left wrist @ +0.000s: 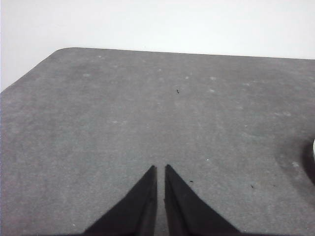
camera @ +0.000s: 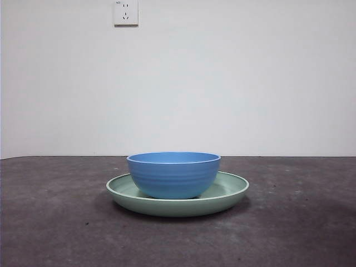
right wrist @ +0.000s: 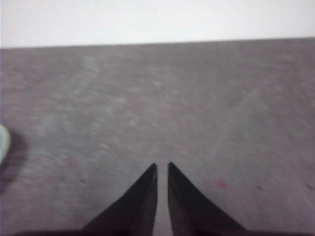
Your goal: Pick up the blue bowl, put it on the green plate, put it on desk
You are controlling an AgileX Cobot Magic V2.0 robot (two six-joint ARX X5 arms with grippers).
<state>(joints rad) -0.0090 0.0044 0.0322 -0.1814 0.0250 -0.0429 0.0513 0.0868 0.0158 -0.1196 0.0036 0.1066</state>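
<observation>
Round matte blue ridged bowls (camera: 173, 175): one
Wide pale mint-green shallow plates (camera: 233, 193): one
White wall sockets (camera: 125, 12): one
Black two-jaw grippers: two (left wrist: 160, 169) (right wrist: 162, 167)

Soft even light, faint shadows, right wrist view blurred

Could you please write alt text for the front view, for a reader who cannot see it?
A blue bowl sits upright in the middle of a wider green plate, which rests on a dark grey desk. Behind them is a plain white wall with a power socket near the top. No claw appears in this view.
</observation>
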